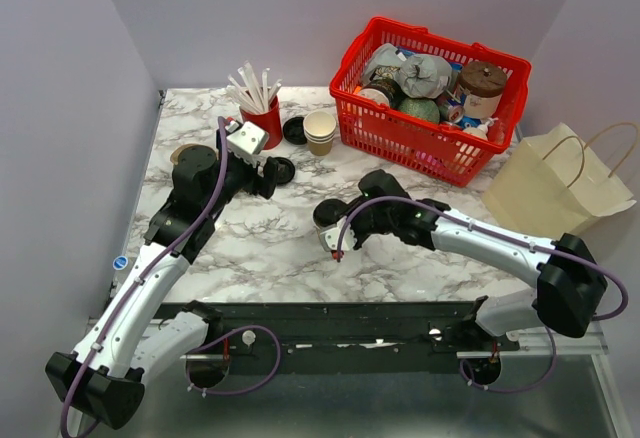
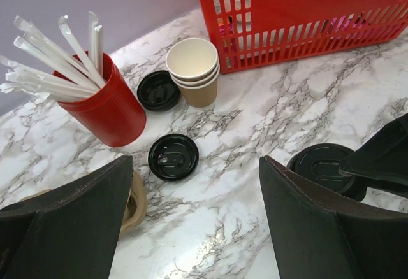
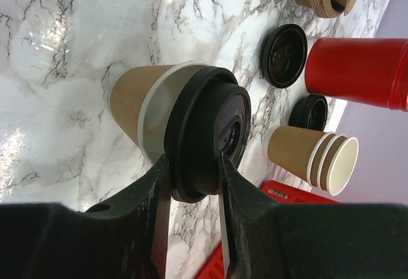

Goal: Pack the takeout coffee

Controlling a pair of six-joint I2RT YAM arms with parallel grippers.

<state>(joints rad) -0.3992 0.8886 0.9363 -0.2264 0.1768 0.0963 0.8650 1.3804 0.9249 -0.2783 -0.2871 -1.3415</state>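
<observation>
The brown takeout coffee cup (image 3: pixel 134 100) stands on the marble table with a black lid (image 3: pixel 204 126) on its pale rim. It also shows in the top view (image 1: pixel 328 213) near the table's middle. My right gripper (image 3: pixel 192 158) is shut on the lid's edge, one finger on each side; it shows in the top view too (image 1: pixel 336 226). My left gripper (image 2: pixel 194 161) is open and empty, high above the table. A loose black lid (image 2: pixel 173 157) lies just beyond its fingers. The lidded cup (image 2: pixel 322 164) is to its right.
A red cup of white straws (image 2: pixel 102 104), a stack of cream cups (image 2: pixel 194 72) and a second loose lid (image 2: pixel 159 90) stand at the back. A full red basket (image 1: pixel 500 68) is back right, a paper bag (image 1: pixel 555 193) right, a tan cardboard piece (image 2: pixel 132 202) by the left finger.
</observation>
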